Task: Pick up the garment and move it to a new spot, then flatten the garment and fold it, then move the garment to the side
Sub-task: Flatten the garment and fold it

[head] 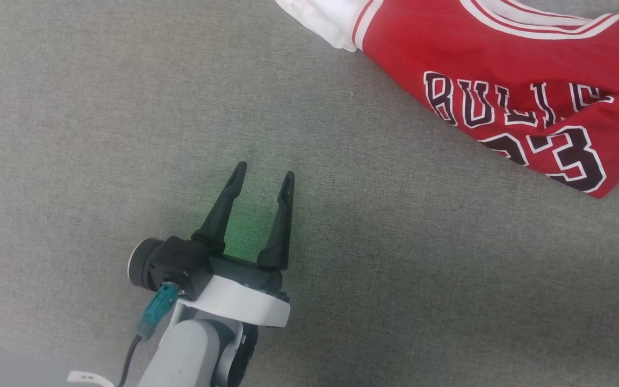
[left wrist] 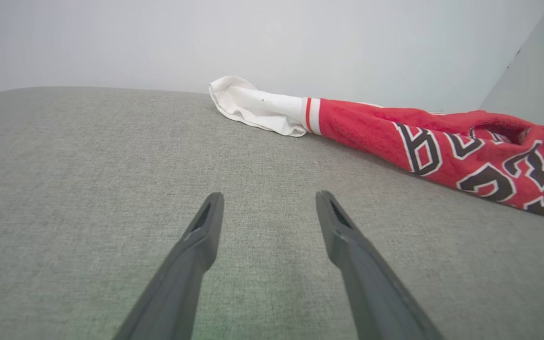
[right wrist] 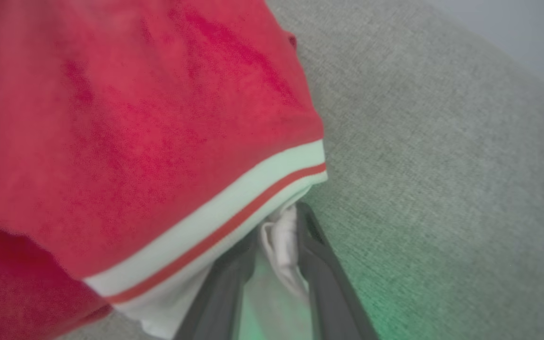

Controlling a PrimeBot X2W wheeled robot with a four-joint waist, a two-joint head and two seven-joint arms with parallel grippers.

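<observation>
Garment: red jersey, white sleeves, striped trim, dark lettering + no. Lies bunched at far right of grey cloth surface. One white sleeve trails out toward the left.

Handling (judgement): light, limp knit w/ no stiffness. Will sag + rope up from any single hold. Prob. drags on the woven surface rather than slides. Not fragile.

Where to hold (judgement): seams/trim at shoulders or armholes, two pts set apart, so the body hangs open for flattening. Loose sleeve cloth alone gives a weak, stretchy hold.

R gripper: jaws abt half closed. Fold of white cloth is bunched between the fingers, just under the armhole trim. Reads as a pinch on the garment; how firm, can't tell.

L gripper: jaws wide, nothing in them. Sits over bare surface, well apart from garment, fingers pointing roughly its way.
</observation>
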